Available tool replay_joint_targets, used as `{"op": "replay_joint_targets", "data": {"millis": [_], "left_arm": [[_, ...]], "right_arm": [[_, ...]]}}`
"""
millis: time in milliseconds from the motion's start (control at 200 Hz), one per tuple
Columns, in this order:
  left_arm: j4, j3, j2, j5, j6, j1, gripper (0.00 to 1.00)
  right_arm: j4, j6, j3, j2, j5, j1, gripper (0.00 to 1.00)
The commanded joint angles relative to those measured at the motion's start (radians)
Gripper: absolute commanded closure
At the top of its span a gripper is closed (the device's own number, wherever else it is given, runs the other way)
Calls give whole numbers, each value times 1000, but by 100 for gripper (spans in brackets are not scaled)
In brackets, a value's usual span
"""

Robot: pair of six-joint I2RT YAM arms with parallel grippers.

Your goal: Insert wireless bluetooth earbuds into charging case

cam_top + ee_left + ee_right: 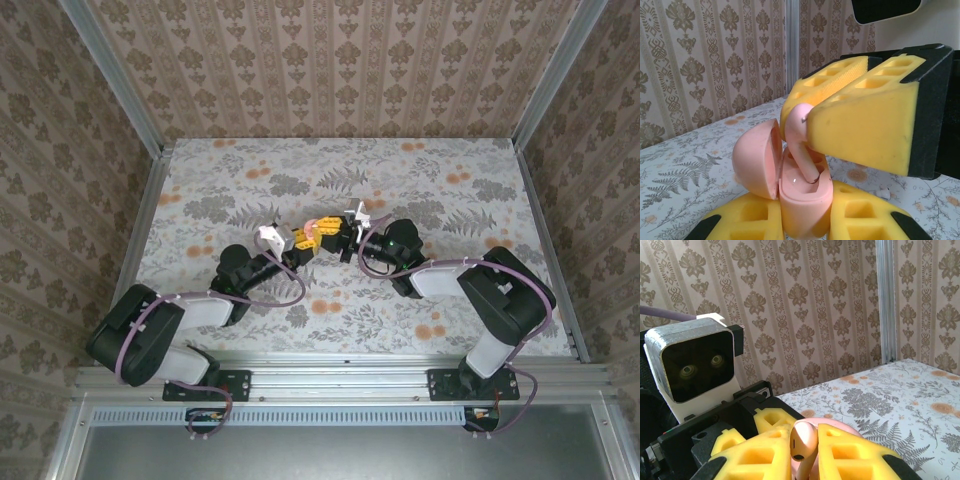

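Just over the middle of the floral tabletop [250,170], the left gripper [300,238] clamps an open pale-pink charging case [801,200], its lid hinged back. From the right, the right gripper [338,236] pinches a pink earbud [800,131], whose stem dips into the case's well.

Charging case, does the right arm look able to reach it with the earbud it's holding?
Probably yes. The left gripper holds the charging case upright with its lid open, and the earbud in the right gripper has its stem in the opening; nothing sits between.
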Motion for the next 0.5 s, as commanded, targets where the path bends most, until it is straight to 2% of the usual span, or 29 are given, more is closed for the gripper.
{"op": "replay_joint_targets", "data": {"millis": [0, 495], "left_arm": [[52, 10, -37, -9, -3, -4, 87], [44, 14, -41, -5, 10, -4, 87]], "right_arm": [[12, 5, 6, 18, 16, 2, 83], [-111, -72, -1, -35, 6, 3, 83]]}}
